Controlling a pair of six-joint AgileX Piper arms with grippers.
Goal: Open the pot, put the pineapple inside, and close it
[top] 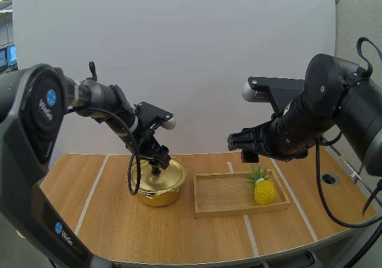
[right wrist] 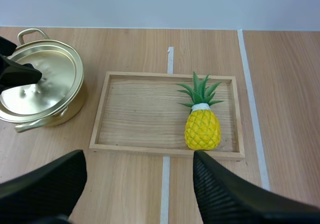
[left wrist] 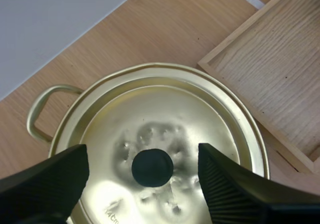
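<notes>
A gold pot [top: 158, 184] stands on the table with its lid [left wrist: 165, 134] on. My left gripper [top: 158, 160] hangs just above the lid, open, its fingers [left wrist: 47, 184] on either side of the black knob [left wrist: 152, 167] without touching it. A yellow pineapple [top: 264, 187] with green leaves lies in the right part of the wooden tray [top: 224, 203]. My right gripper [top: 245, 144] is open, high above the tray. In the right wrist view the pineapple [right wrist: 202, 124], the tray [right wrist: 145, 112] and the pot [right wrist: 42, 84] lie below the open fingers [right wrist: 235, 194].
White tape lines [top: 92, 190] run across the wooden tabletop. A round hole [top: 329, 179] sits near the table's right edge. The tray lies directly right of the pot.
</notes>
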